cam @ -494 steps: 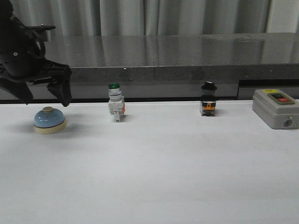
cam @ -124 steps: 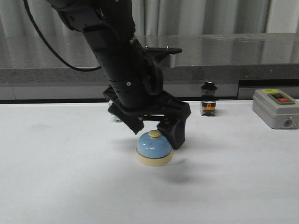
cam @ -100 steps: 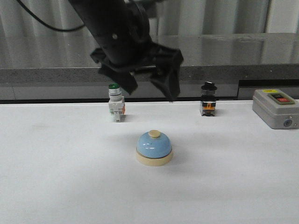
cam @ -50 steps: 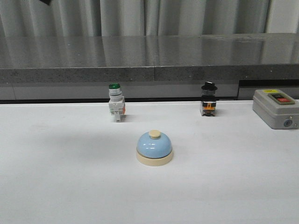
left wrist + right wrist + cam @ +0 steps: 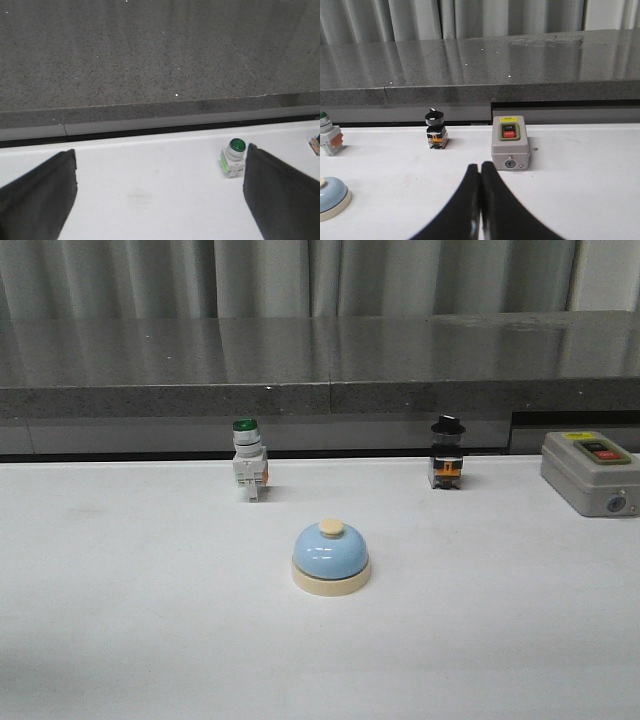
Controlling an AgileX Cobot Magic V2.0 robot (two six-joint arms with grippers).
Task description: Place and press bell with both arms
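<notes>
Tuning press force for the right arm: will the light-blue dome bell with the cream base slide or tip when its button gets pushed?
The glossy light-blue dome bell with cream base is low, and its base is its widest part, so tipping looks unlikely. A press straight down on the cream button probably keeps it put. The smooth white tabletop may let it skid under an off-centre push.

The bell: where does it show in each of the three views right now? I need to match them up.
Front view: the bell stands mid-table, nearer the camera than the row of switches.
Left wrist view: not in it.
Right wrist view: only part shows, cut off by the picture's edge.
Shared landmark: the green-capped switch, also in the left wrist view and the right wrist view.
</notes>
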